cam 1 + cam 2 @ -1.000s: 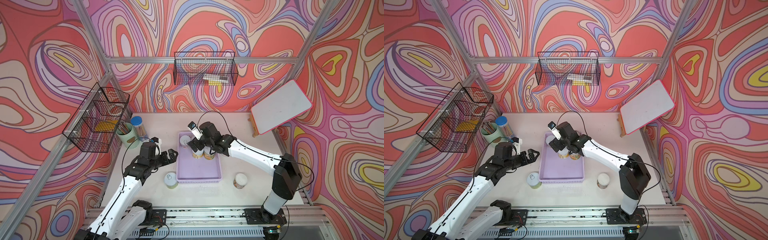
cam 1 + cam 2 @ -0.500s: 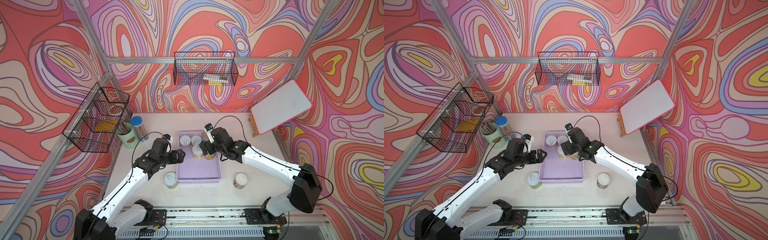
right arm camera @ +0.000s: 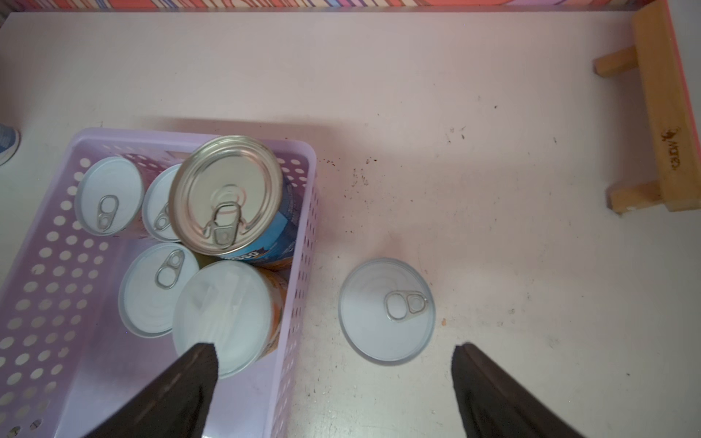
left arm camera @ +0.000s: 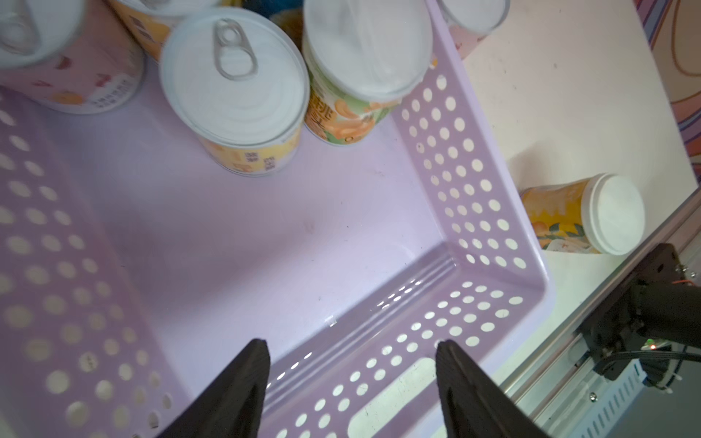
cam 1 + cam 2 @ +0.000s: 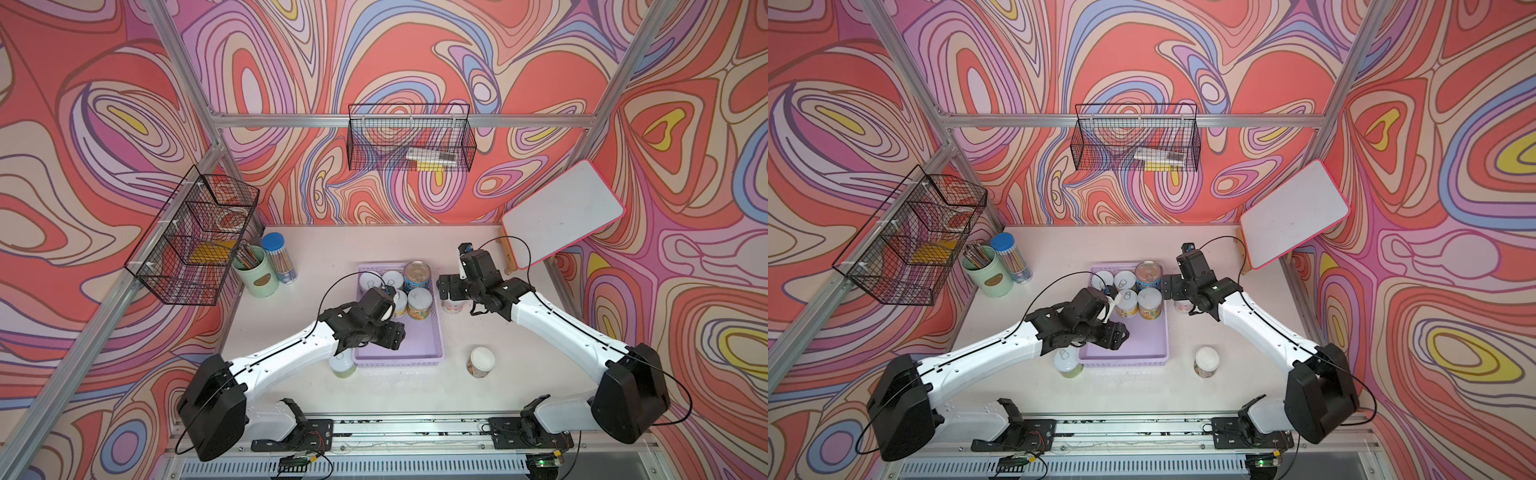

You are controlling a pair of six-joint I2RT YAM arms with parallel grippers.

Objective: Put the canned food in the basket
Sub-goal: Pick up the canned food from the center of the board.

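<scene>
The basket (image 5: 399,362) (image 5: 1123,362) sits mid-table in both top views, its long side running up the frame. Five cans (image 5: 419,301) stand packed in its upper half: two pale-lidded ones along the far wall, the taller blue can (image 5: 417,274) (image 3: 227,197) in the upper right corner, and two more in the row below. The basket's lower half is bare. The left gripper (image 5: 395,337) (image 5: 1115,334) hangs over that bare half. In the left wrist view (image 4: 349,347) its fingers stand moderately apart with nothing between them. The right gripper (image 5: 448,287) (image 5: 1171,286) hovers just right of the basket, over a loose can (image 5: 452,306) (image 3: 387,311) standing upright on the table (image 5: 374,245). In the right wrist view (image 3: 333,349) its fingers are spread wider than that can, which shows between and just beyond the tips. A white-capped can (image 5: 481,362) (image 4: 584,216) stands lower right of the basket, apart from it. A green-labelled can (image 5: 343,368) stands at the basket's lower left corner, partly under the left arm. A cup (image 5: 255,272) and a tube (image 5: 279,257) stand at the table's upper left.
</scene>
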